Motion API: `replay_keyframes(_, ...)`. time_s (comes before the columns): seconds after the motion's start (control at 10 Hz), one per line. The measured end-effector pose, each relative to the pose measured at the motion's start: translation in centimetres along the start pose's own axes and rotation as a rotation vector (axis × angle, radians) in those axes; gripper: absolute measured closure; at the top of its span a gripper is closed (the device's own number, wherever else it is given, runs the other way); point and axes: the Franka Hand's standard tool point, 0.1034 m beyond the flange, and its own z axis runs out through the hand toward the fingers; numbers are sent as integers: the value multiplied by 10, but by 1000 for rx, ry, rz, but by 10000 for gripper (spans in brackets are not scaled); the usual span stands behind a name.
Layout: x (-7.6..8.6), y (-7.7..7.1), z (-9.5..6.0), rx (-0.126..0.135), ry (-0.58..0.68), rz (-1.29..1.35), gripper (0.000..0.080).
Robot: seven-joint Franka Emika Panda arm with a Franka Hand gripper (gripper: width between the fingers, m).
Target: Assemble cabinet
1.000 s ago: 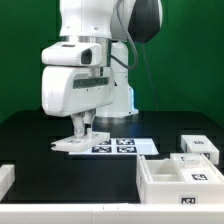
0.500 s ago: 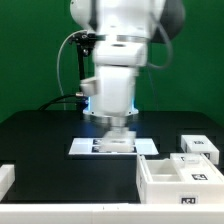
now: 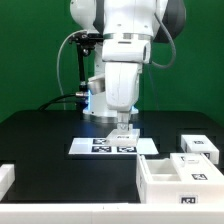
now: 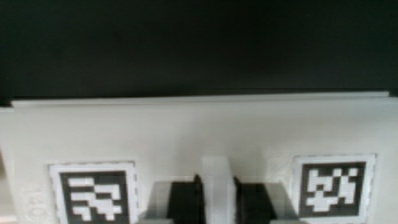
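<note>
**Cabinet:** partly assembled; one panel is fitted to the box, the other white parts are loose.

- An open box point(image 3: 158, 187) is placed in the lower right of the exterior view, opening upward. A tagged white panel is seen fitted onto its right half.
- A tagged block point(image 3: 200, 146) is set just behind the box, near the right edge. Whether the two touch cannot be judged.
- A further white piece point(image 3: 5, 180) is cut off by the lower left edge, well apart from the others.
- All parts but the held panel and the fitted one are laid on the black surface point(image 3: 40, 135).

**Tool** point(image 3: 123, 133): positioned low at the centre of the exterior view, on or just above the marker board point(image 3: 85, 147), and well apart from every cabinet part but the one it holds. It is nearly closed on that part, though the fingertips are blurred in the wrist view, between two tags of the board. A white cabinet panel is seen held.

**Progress:** judged to be at an early stage. One panel is seen joined to the box, and every other part is left to be joined.
</note>
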Motion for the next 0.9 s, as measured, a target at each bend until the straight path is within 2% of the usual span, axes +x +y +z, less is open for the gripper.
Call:
replay_keyframes(0.2,35,-9,0,-7,-15,-142,735)
replay_keyframes(0.3,42,-14,1,-5,-13,-171,735)
replay_keyframes(0.4,23,-13,-1,7,11,-120,735)
replay_keyframes(0.5,13,-11,-1,7,8,-84,735)
replay_keyframes(0.7,17,-13,1,10,7,-87,735)
replay_keyframes(0.9,35,-35,0,126,-85,-39,735)
